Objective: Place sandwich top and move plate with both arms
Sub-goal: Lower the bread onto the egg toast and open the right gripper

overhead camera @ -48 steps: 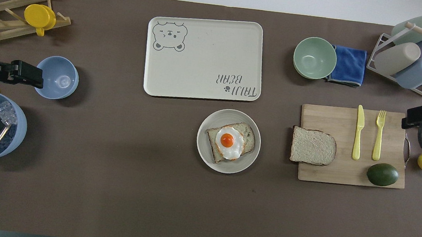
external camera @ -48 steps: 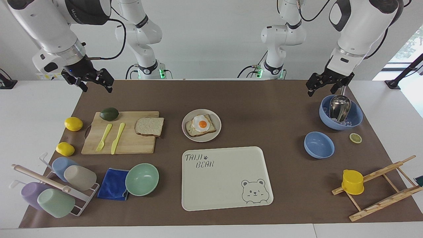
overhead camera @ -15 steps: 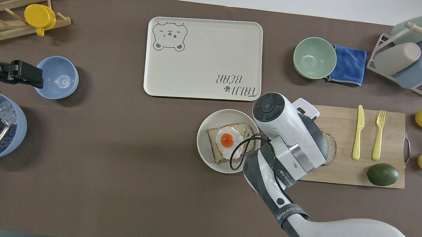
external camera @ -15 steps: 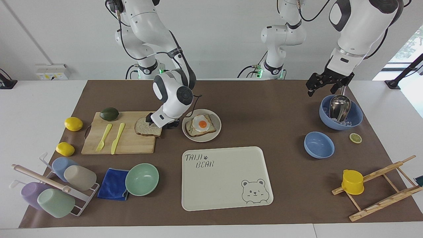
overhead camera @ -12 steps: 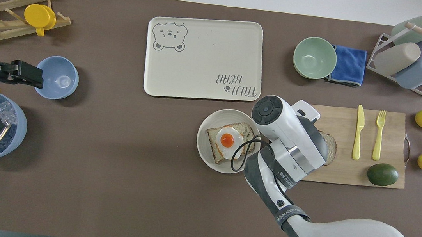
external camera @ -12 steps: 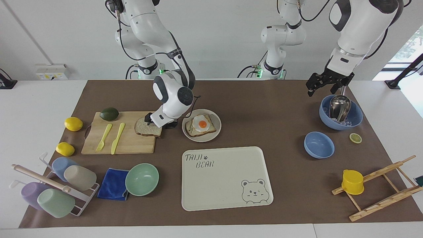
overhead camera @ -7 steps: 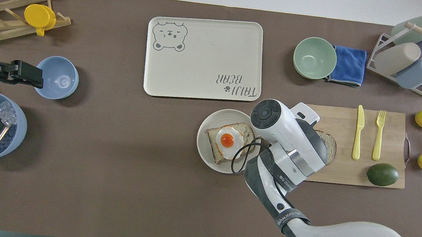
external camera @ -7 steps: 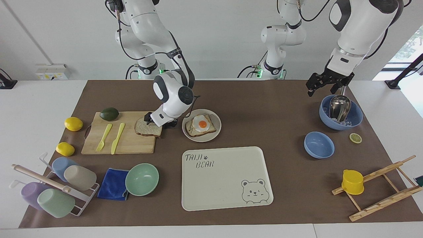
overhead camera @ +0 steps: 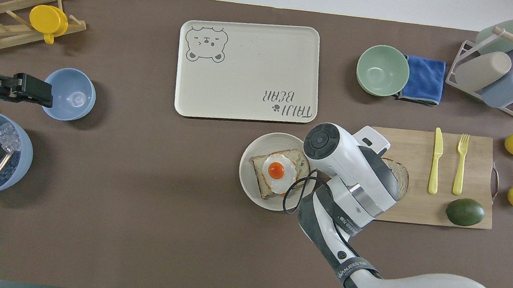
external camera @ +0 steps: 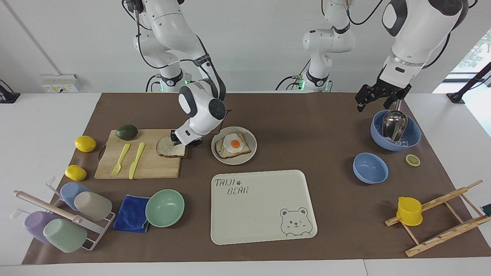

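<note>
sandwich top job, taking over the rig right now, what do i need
Right end effector: down at the plate-side edge of the pale brown-crusted bread slice on the wooden cutting board; grip unclear.
Left end effector: open, waiting over the brown mat by the large blue bowl.
Small round beige plate holds egg toast.
Done: nothing yet.
Left: slice onto toast, move plate with both arms.

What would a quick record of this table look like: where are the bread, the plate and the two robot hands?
sandwich top: pale speckled bread slice with a brown crust, lying on the wooden cutting board, at the board's end beside the plate
plate: small round beige plate holding the egg toast, nearer to the robots than the cream bear tray
right gripper: down at the bread slice's edge beside the plate
left gripper: open, raised by the blue ice bowl, waiting
progress: top not yet on the egg toast
</note>
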Robot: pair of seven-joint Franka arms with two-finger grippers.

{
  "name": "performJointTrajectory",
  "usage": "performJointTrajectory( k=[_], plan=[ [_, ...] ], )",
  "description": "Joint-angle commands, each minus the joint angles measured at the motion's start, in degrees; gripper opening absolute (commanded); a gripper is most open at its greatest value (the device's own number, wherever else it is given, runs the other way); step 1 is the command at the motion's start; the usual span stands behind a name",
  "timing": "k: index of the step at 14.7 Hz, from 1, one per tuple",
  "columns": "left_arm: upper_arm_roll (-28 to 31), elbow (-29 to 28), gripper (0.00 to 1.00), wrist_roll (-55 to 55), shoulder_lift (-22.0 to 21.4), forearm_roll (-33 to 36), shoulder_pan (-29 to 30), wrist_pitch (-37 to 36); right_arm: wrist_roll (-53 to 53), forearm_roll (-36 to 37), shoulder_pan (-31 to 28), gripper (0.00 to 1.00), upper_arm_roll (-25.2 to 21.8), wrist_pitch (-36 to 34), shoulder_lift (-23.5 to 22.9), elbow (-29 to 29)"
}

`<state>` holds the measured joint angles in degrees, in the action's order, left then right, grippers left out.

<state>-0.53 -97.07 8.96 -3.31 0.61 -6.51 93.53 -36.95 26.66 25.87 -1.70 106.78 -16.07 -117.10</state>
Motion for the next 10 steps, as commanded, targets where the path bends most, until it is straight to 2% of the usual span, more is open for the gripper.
performJointTrajectory(
  k=[1,4,5,6,10],
  plan=[
    [0.26,0.3,1.0,-0.35,-0.47,0.8,-0.17,-0.72,-0.5,-0.72,0.05,0.0,1.17,-4.8,-1.51,6.16],
    [0.26,0.3,1.0,-0.44,-0.47,0.8,-0.17,-0.72,-0.05,-5.71,0.75,0.0,5.47,-12.89,-4.14,17.13],
    [0.26,0.3,1.0,-0.35,-0.47,0.8,-0.17,-0.72,-0.23,-7.65,1.98,0.0,6.18,-13.61,-4.58,19.52],
    [0.26,0.3,1.0,-0.35,-0.47,0.8,-0.17,-0.72,-0.75,-8.72,3.38,0.0,6.36,-14.05,-4.76,20.94],
    [0.26,0.3,1.0,-0.35,-0.47,0.8,-0.17,-0.72,-3.3,-10.56,8.75,0.0,6.89,-10.55,-5.03,20.6]
  ],
)
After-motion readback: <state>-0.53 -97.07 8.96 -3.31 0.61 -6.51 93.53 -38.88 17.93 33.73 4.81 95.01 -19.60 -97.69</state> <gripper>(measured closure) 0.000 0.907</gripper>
